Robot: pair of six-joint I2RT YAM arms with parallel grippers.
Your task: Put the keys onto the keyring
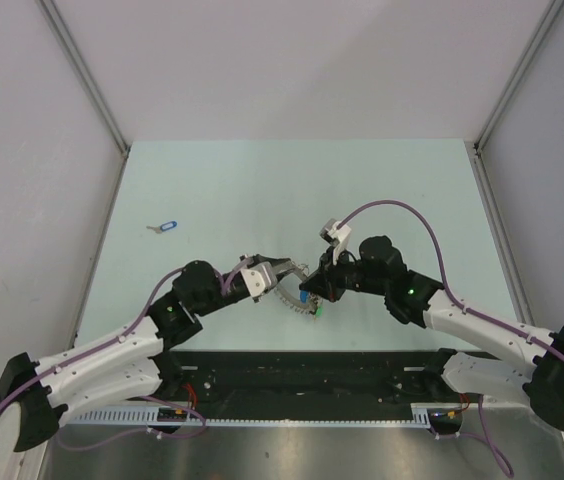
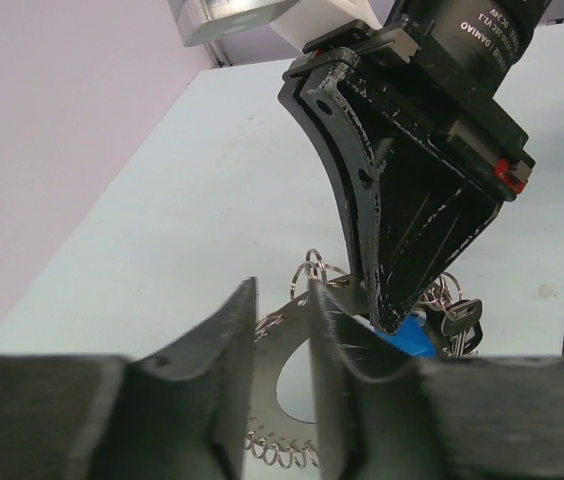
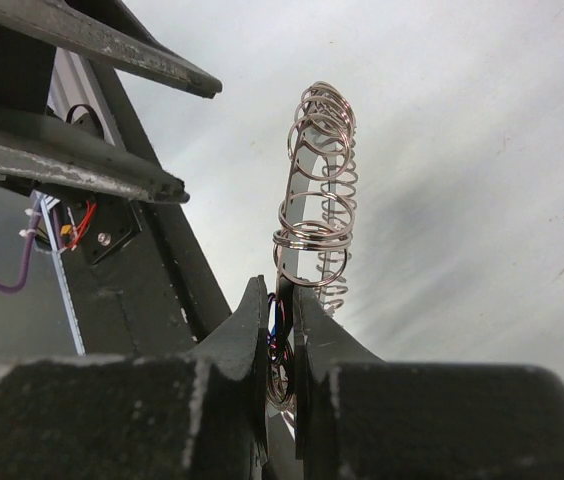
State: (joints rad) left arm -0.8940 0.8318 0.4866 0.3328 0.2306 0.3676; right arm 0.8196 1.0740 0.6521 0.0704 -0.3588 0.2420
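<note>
1. Pale green table (image 1: pixel 412 200), seen from overhead: left gripper (image 1: pixel 287 273) and right gripper (image 1: pixel 312 292) meet at centre on the keyring (image 1: pixel 290 298). A loose blue key (image 1: pixel 165 227) lies upper left.
2. Left wrist: fingers (image 2: pixel 230 345) opening around the keyring's (image 2: pixel 262 405) flat plate, lower centre.
3. Right wrist: fingers (image 3: pixel 247 335) nearly together, pinching the flat plate beneath the ring's upright coil.

Pale green table (image 1: pixel 382 180), white walls (image 1: pixel 292 60)

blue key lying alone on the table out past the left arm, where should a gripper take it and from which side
Grip the blue key by its plastic head, coming straight down from above. It lies flat on the table, and the head is its widest part.
</note>
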